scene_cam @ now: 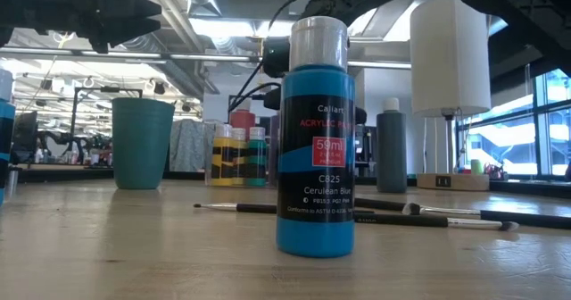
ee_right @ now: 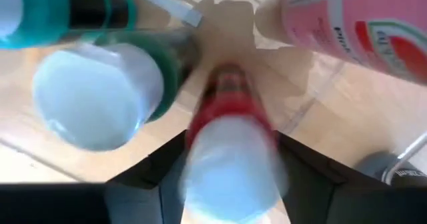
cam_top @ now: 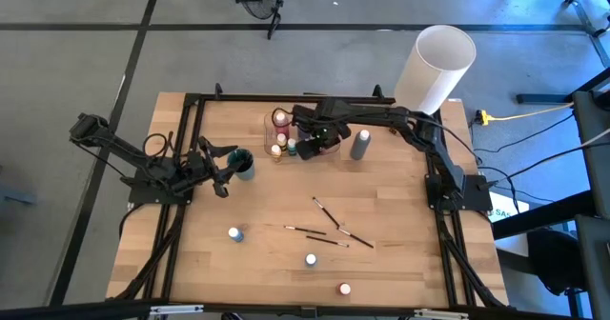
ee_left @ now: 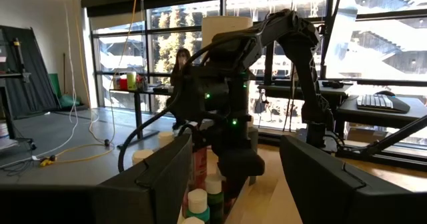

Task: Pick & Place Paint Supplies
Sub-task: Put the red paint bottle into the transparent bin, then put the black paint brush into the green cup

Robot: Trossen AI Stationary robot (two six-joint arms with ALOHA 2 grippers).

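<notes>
My right gripper (cam_top: 307, 149) reaches from the table's right side to a cluster of bottles at the far middle: a pink bottle (cam_top: 280, 120) and small white-capped ones (cam_top: 277, 150). It is opening around a small red bottle (ee_right: 230, 151). A green bottle (ee_right: 100, 91) and the pink one (ee_right: 353, 24) stand close by. My left gripper (cam_top: 221, 172) is open beside a teal cup (cam_top: 244, 163) and touches nothing. Thin brushes (cam_top: 329, 227) lie flat on the wood. Small bottles (cam_top: 234, 233) (cam_top: 311, 259) (cam_top: 344, 289) stand near the front. A grey bottle (cam_top: 359, 144) stands upright. My right gripper has the red bottle at its white cap end (ee_right: 233, 177) between the two fingers (ee_right: 143, 181), one on each side. The fingers come from above, pointing down. The cap hides the bottle's base, so I cannot tell whether it stands on the table.
A big white cylindrical lamp (cam_top: 437, 68) stands at the far right corner. A black frame (cam_top: 191, 101) runs along the table's edges. In the low view a cerulean blue bottle (scene_cam: 314, 139) stands close to the camera. Bare wood (cam_top: 400, 206) lies at the middle right.
</notes>
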